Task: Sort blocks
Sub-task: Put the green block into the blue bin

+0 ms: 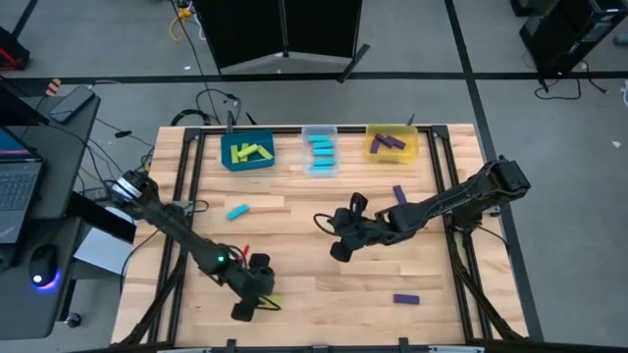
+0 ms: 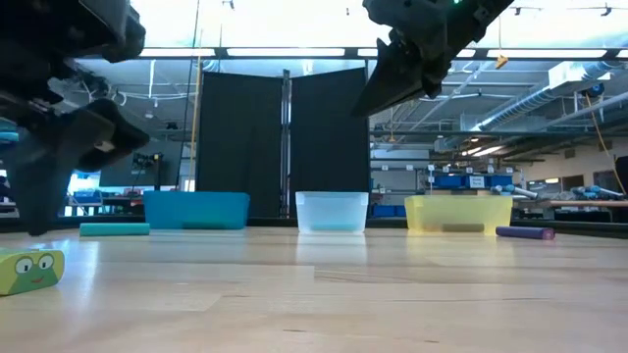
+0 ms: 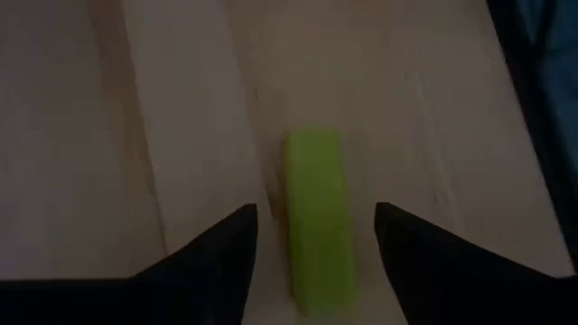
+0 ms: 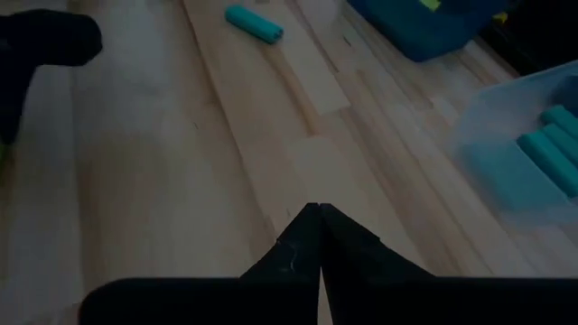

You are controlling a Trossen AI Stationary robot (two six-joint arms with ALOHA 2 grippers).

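You won't find any text, label, brand, number or sign to read in these views. The lime green block (image 2: 30, 271) at the near edge of the tabletop (image 2: 324, 294) carries only a printed cartoon face with two eyes, no lettering.

Grey floor (image 1: 412, 44) surrounds the wooden table (image 1: 304, 235); black screen panels (image 2: 283, 147) stand behind, strip lights (image 2: 294, 51) overhead, a laptop (image 1: 15, 186) aside.

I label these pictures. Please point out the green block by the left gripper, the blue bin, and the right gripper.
Green block (image 3: 317, 217), left wrist view, top face.
Blue bin (image 1: 229, 163), high view, rim.
Right gripper (image 4: 318, 213), right wrist view, fingertips.
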